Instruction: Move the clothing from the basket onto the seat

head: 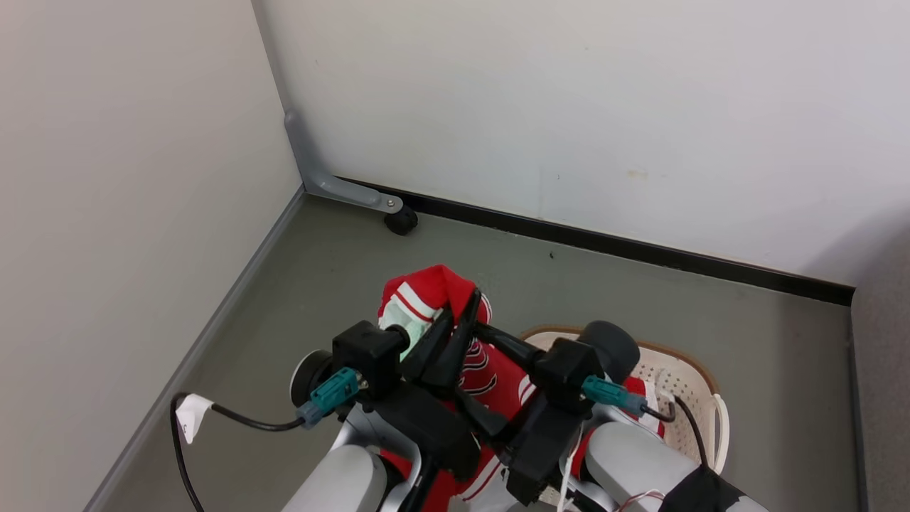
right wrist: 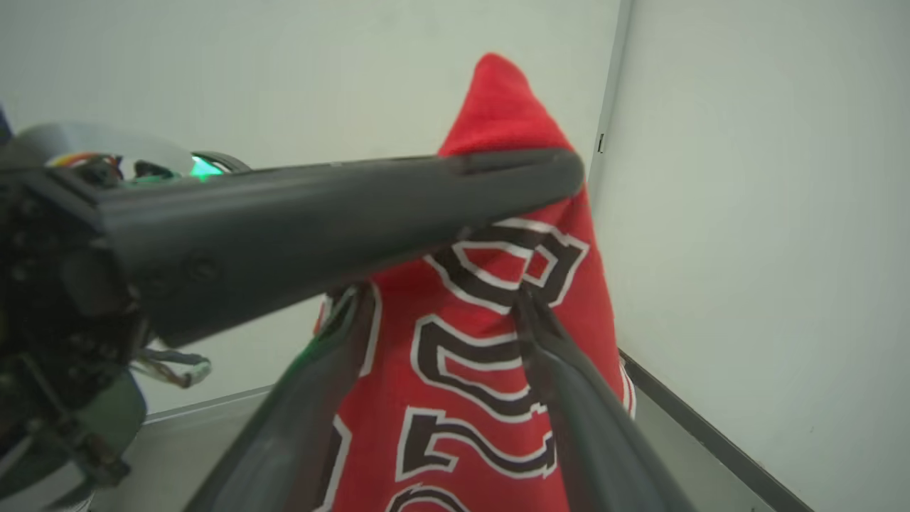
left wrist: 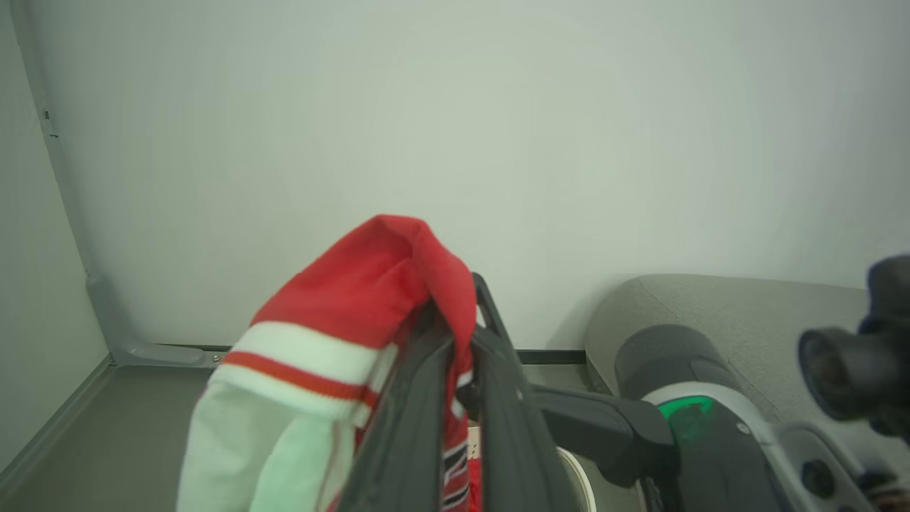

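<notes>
My left gripper (head: 462, 313) is shut on a fold of the clothing, a red jersey (head: 434, 288) with white trim. The jersey hangs from the gripper above the floor, left of the basket (head: 700, 373). In the left wrist view the left gripper (left wrist: 458, 306) pinches the jersey (left wrist: 355, 284) at its peak. My right gripper (right wrist: 444, 295) is open, its fingers (right wrist: 569, 398) on either side of the jersey's black-and-white lettering (right wrist: 483, 355). In the head view the right gripper (head: 473, 363) reaches leftwards to the hanging cloth. More red cloth (head: 638, 387) lies in the basket. The grey seat (head: 881, 341) (left wrist: 746, 313) is at the right.
Two pale walls meet in a corner ahead. A grey bracket with a black caster (head: 402, 220) stands at the foot of the far panel, in front of a black baseboard. A black cable with a white tag (head: 192, 416) hangs at my lower left over grey floor.
</notes>
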